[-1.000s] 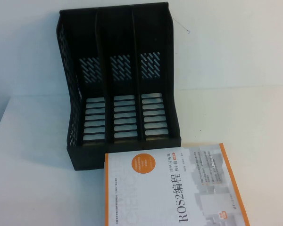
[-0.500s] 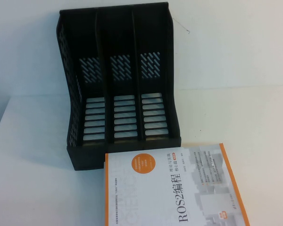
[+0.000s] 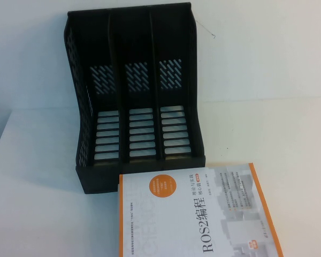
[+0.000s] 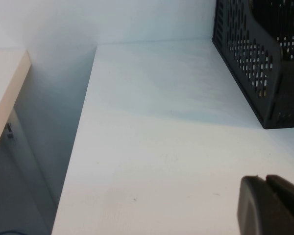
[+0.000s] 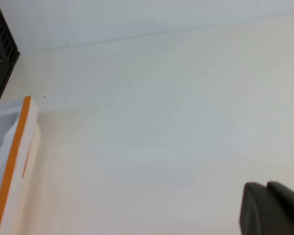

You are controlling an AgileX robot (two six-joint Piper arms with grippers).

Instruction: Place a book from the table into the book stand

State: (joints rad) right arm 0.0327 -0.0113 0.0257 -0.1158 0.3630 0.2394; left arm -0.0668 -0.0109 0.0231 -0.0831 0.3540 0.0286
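The white-grey book [image 3: 192, 211] with the orange edge stripe, orange circle and black "ROS2" title lies flat on the white table [image 3: 37, 214], just in front of the black book stand [image 3: 134, 96]. The stand's three upright slots are empty. In the left wrist view, my left gripper [image 4: 265, 179] is shut and empty over bare table, well short of the stand's perforated side [image 4: 250, 54]. In the right wrist view, my right gripper [image 5: 265, 185] is shut and empty over bare table, apart from the book's orange-edged corner [image 5: 19, 132]. Neither gripper shows in the high view.
The table's left edge [image 4: 73, 161] drops off into a gap, with another beige-edged tabletop beyond it. A white wall stands behind the stand, with a thin wire hook [image 3: 206, 29] on it. Bare tabletop lies to the left and right of the book.
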